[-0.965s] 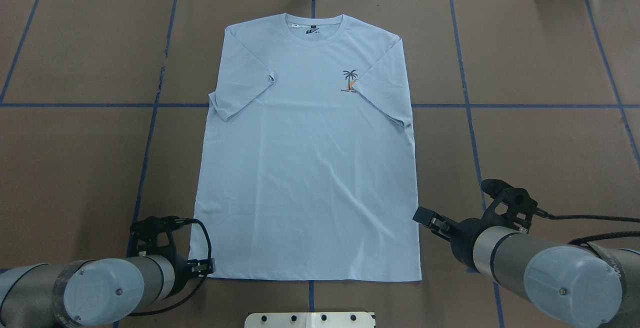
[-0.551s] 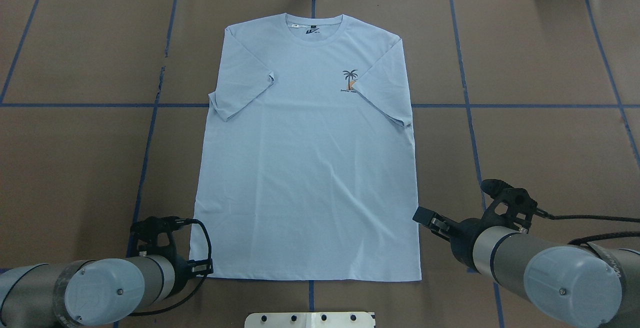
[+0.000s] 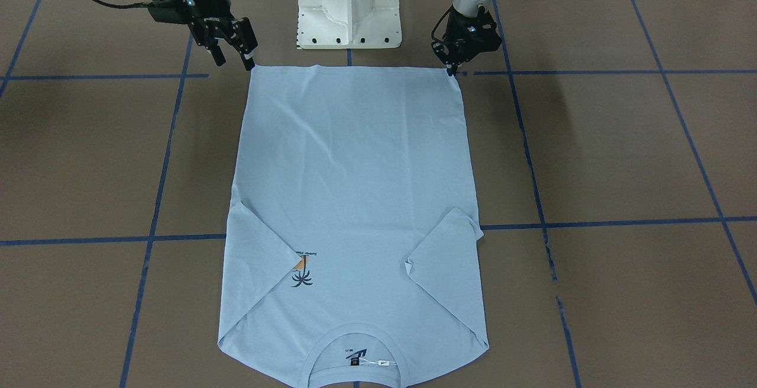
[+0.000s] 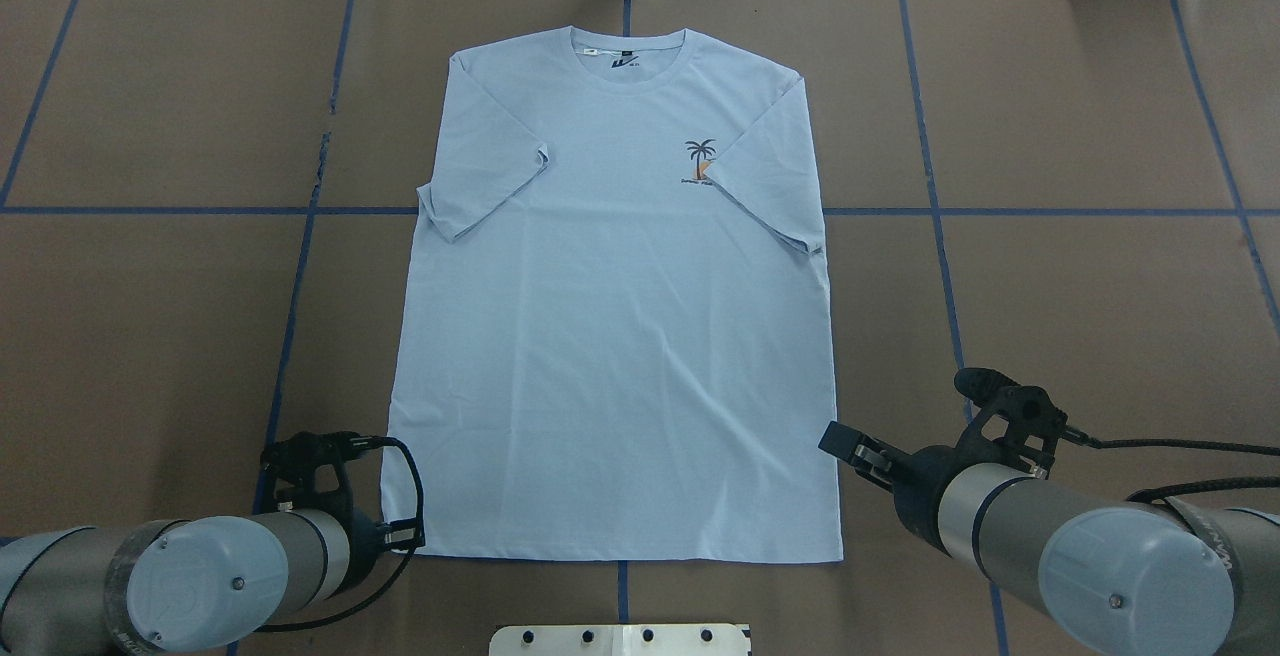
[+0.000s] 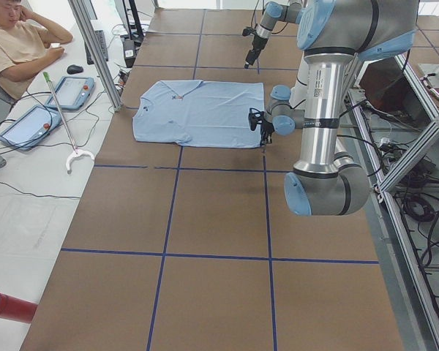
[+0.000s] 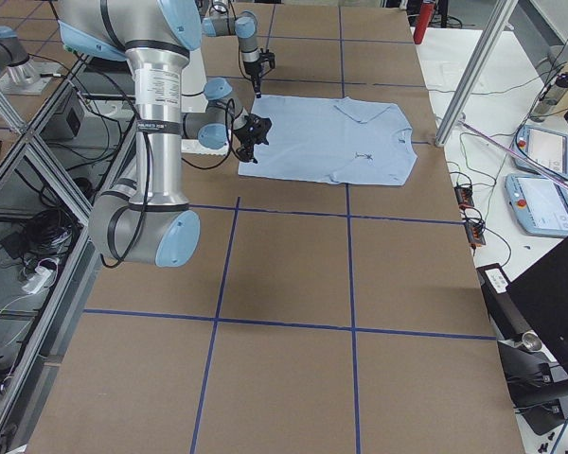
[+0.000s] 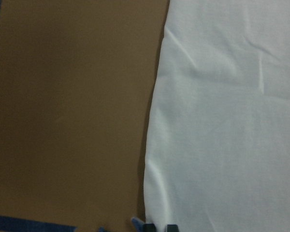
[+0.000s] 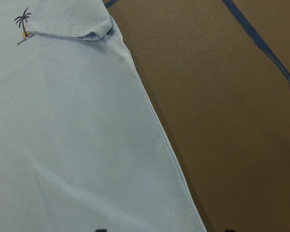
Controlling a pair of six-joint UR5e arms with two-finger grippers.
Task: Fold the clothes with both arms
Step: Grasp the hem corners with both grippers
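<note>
The light blue T-shirt lies flat and face up on the tabletop, just out from the white pedestal base. Its hem is on the side nearest the base and its collar farthest from it. Both sleeves are already turned in over the chest.

From where I stand, this looks like the start of the lengthwise fold, with each arm taking a hem corner. The left gripper is down at the hem corner to the robot's left of the base. Its fingers are drawn almost together on the cloth edge, and it looks to be nipping that corner, though the cloth hasn't risen. The right gripper has its fingers spread wide. It hangs just off the other hem corner and holds nothing.

To do this well, I'd want the right gripper to come down squarely over its corner and catch both layers of the hem, not just the top one. The left should wait until that grip is made. Both should then lift together, level and at the same pace, and carry the hem away from the base toward the collar. That way the cloth stays taut between them and the sleeves aren't dragged open. One arm leading would skew the fold.
</note>
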